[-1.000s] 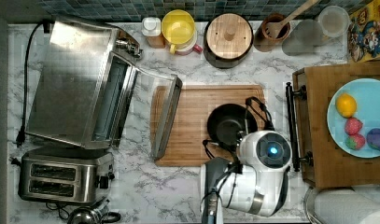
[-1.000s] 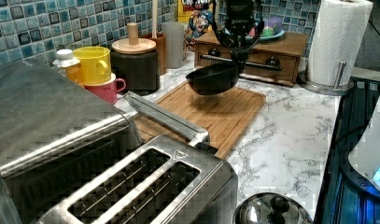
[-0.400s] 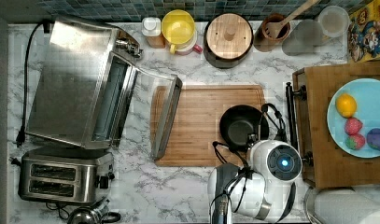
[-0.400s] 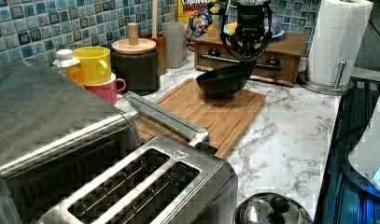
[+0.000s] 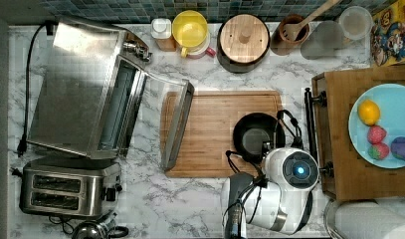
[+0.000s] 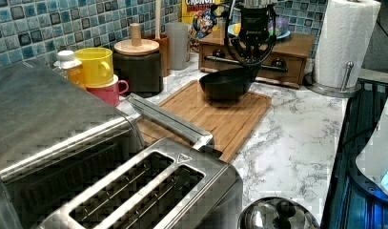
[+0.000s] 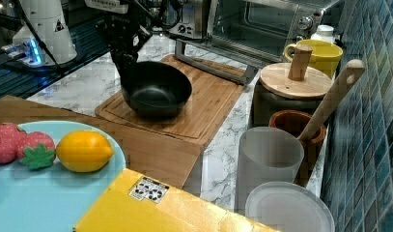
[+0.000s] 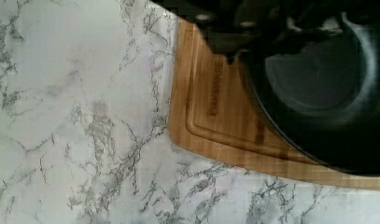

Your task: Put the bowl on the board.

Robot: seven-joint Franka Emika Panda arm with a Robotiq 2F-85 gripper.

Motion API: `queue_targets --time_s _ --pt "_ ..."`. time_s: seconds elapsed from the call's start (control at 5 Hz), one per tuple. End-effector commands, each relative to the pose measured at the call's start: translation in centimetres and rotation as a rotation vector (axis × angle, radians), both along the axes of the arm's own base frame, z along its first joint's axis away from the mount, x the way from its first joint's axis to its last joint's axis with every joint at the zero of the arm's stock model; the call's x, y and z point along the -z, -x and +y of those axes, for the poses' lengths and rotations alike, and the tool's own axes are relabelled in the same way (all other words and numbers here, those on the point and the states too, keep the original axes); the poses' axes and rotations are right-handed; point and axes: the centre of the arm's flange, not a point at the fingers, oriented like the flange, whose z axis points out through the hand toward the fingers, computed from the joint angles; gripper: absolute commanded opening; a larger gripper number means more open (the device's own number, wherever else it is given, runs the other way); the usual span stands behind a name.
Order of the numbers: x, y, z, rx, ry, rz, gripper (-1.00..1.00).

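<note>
The gripper [image 7: 126, 57] is releasing the bowl [image 7: 158, 89] at its rim, resting it near the board [image 7: 203, 104] corner (by the tray [image 5: 349, 164]); letting go off-level risks it rocking off the edge.

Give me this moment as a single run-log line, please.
phase: placing | hand: opening at bowl rim | bowl: on board | release: under way

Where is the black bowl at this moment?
In the top view, the bowl sits on the right part of the board, near the wooden tray, with the gripper at its rim.
</note>
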Motion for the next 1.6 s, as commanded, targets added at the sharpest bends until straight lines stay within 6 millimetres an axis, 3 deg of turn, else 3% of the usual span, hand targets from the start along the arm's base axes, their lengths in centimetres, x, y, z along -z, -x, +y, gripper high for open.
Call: queue_targets --time_s 0.2,1.6 --pt "-1.77 -3.25 1.31 -0.033 0.019 -0.053 0.00" --pt "-2.27 -3.38 1.32 -0.030 0.011 -0.039 0.00"
